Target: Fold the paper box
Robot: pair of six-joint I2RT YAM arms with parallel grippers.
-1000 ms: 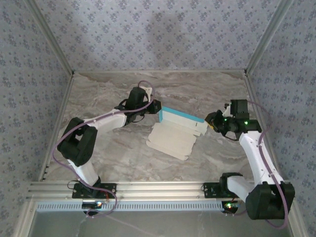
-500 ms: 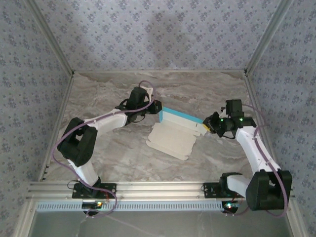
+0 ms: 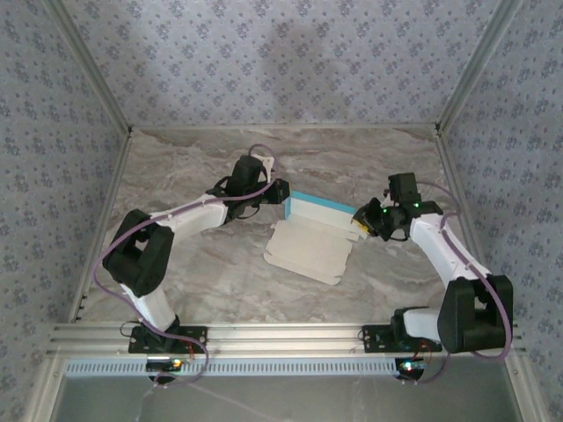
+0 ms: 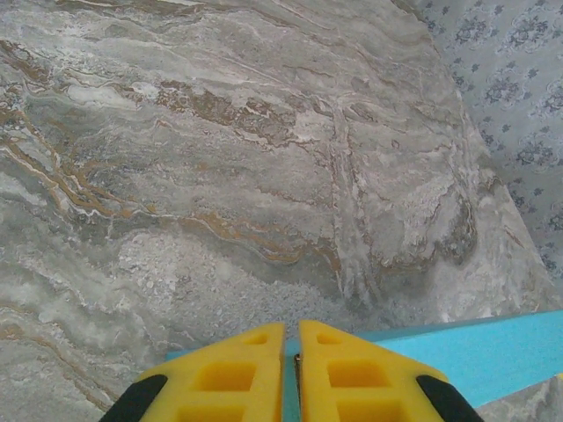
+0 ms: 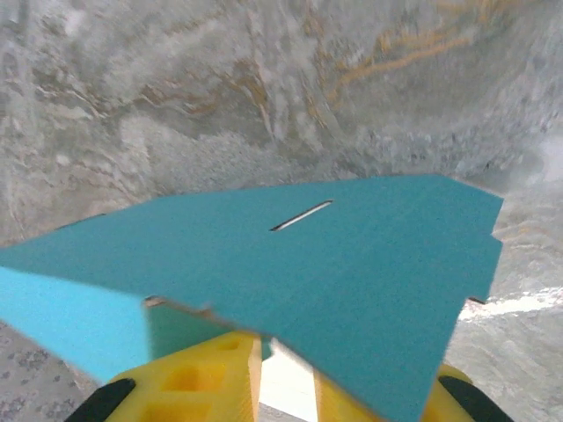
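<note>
1. The left claw (image 4: 290,329) is clenched on the raised blue wall at the far-left corner of the paper box (image 3: 310,248). Its yellow fingers (image 4: 230,378) nearly meet, with the card edge pinched between them
2. The right claw (image 5: 286,374) sits at the box's right end, under a blue flap with a slot cut in it. Its fingers stand a little apart and the flap hides their tips, so I cannot tell whether it grasps the flap or only props it (part of that wrist view is blurred)
3. On the near side of the blue wall, the box's beige panels lie flat and face up on the worktop (image 3: 180,171). The fold looks to be at an early stage
4. What could go wrong:
   - If the right claw has no real hold, the flap may slide off its fingers and drop flat
   - A push toward the left claw could buckle the thin card away from its creases
   - A pull away from the box could tear the pinched corner, or drag the unweighted panels across the marble
</note>
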